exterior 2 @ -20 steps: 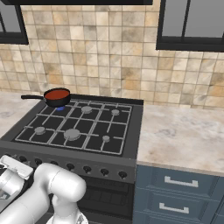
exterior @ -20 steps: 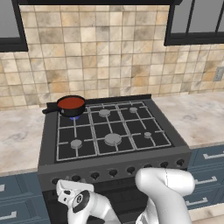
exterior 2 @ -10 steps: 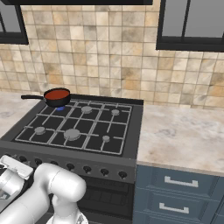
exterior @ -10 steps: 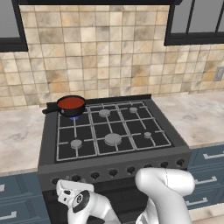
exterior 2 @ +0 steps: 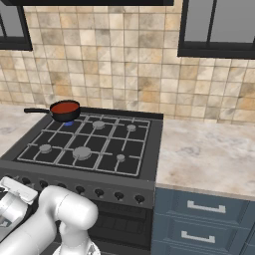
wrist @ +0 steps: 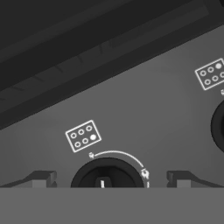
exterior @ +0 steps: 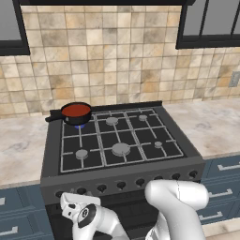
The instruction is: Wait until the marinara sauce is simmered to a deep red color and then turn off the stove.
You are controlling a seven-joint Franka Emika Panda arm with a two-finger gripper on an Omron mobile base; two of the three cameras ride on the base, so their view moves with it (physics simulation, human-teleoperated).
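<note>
In the left base view, the marinara sauce (exterior: 76,110) sits red in a black saucepan (exterior: 70,114) on the stove's (exterior: 119,140) upper-left burner, left of centre in the frame. In the right base view, the sauce (exterior 2: 65,107) appears at upper left, a marble counter (exterior 2: 209,154) to the right. In the hand view, the hand (wrist: 107,178) is spread wide, its fingertips (wrist: 40,179) flanking a dark knob (wrist: 106,174) at bottom centre.

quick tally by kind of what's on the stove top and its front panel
saucepan with marinara sauce: 1
grey burner caps on the stove, e.g.: 5
front knobs, e.g.: 8
total: 14
</note>
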